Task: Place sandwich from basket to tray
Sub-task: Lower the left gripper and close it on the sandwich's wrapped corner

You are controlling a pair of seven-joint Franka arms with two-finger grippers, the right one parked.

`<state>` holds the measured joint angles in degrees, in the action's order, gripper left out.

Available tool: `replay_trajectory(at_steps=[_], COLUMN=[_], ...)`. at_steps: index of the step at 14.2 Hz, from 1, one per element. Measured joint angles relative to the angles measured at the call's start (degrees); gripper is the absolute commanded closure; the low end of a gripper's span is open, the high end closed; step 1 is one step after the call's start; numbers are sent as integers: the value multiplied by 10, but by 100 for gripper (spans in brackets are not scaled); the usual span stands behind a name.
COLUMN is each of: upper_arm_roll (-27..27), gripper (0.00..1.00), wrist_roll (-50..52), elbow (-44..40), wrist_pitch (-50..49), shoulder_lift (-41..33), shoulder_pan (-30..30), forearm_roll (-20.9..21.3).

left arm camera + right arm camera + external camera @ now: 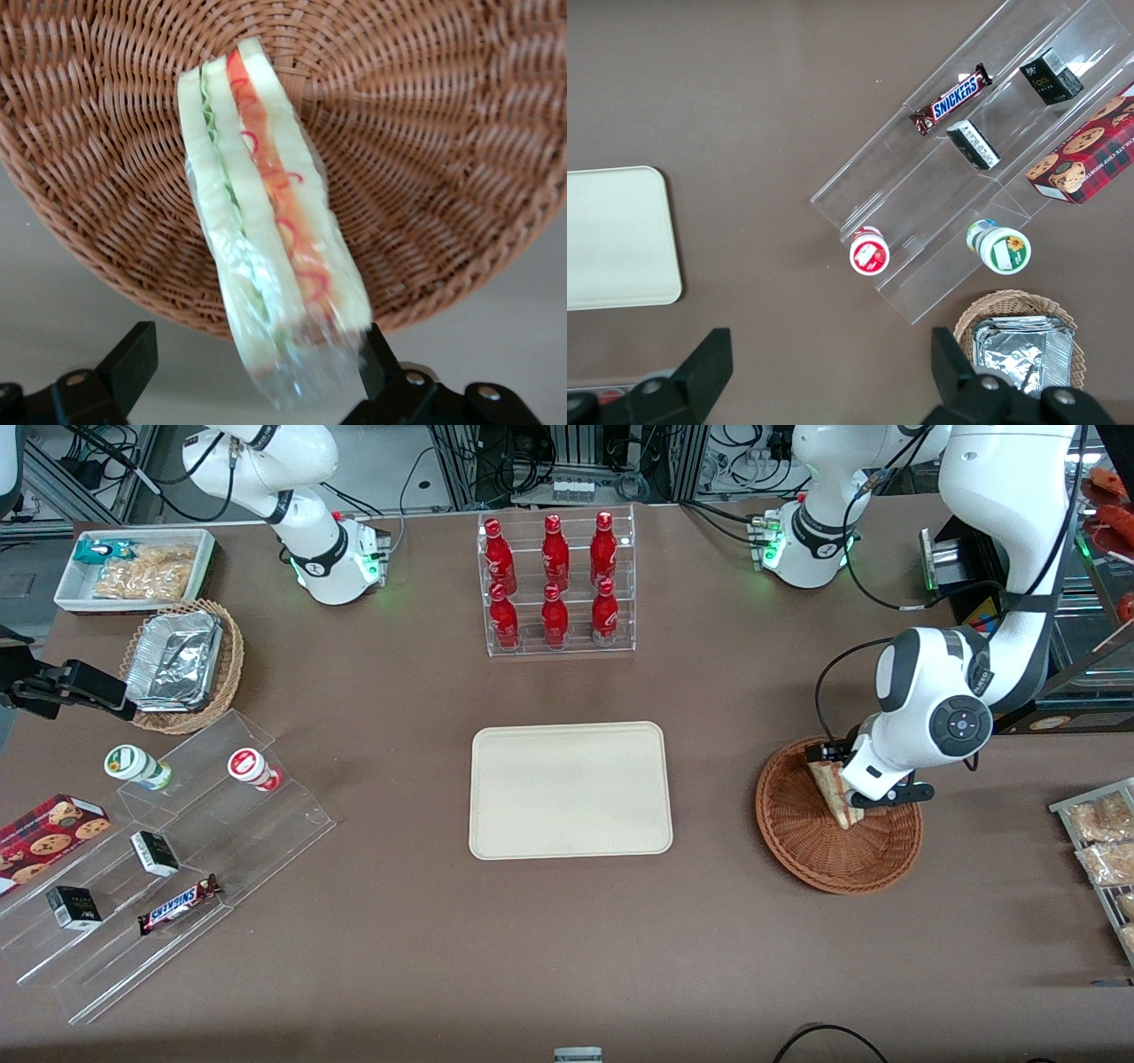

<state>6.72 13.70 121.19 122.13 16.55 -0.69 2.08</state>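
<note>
The clear-wrapped sandwich lies in the reddish-brown wicker basket toward the working arm's end of the table. In the left wrist view the sandwich shows pale bread with red, orange and green filling, resting on the basket's weave. My left gripper is low over the basket, open, with its fingers astride the sandwich's near end. One finger touches the wrap; the other finger stands well apart from it. The cream-beige tray lies bare at the table's middle and also shows in the right wrist view.
A clear rack of red bottles stands farther from the front camera than the tray. Snack packets lie at the working arm's table edge. Toward the parked arm's end are clear stepped shelves, a tan basket with foil containers and a white bin.
</note>
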Motion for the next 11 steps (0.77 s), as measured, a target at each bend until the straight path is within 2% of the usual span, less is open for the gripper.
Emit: replay_trajectory(at_steps=[2,5,7,11], upper_arm_roll=[0,2,3,3], gripper=[43,84,89,93], wrist_roll=[4,45,63,71], elbow=[0,0,0,-7], wrist_pitch=[10,17,20,20], shoulder_lift=[10,13,13,13], shoulder_pan=[-4,-4,-4,-4], forearm_roll=[-1,-2,-2,-2])
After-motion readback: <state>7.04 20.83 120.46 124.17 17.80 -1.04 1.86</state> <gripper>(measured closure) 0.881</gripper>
